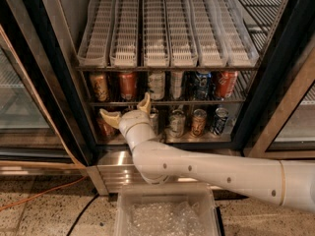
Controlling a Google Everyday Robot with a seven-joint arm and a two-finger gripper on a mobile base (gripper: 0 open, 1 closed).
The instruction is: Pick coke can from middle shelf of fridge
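The coke can (128, 85) is plain red and stands second from the left on the middle shelf (197, 102), a dark wire rack in the fridge (275, 68). An orange-tan can (100, 86) is to its left and a pale can (156, 85) to its right. A red can with white markings (225, 84) stands at the right end. My gripper (127, 111) is open and empty, with tan fingers (144, 103) spread. It sits just below the shelf's front bar, under and in front of the coke can, not touching it.
A rack of white plastic lanes (167, 33) lies above. Several cans (198, 122) stand on the steel floor below, one (106, 128) close to my left finger. A clear plastic bin (167, 213) sits on the floor in front. An orange cable (39, 193) runs at left.
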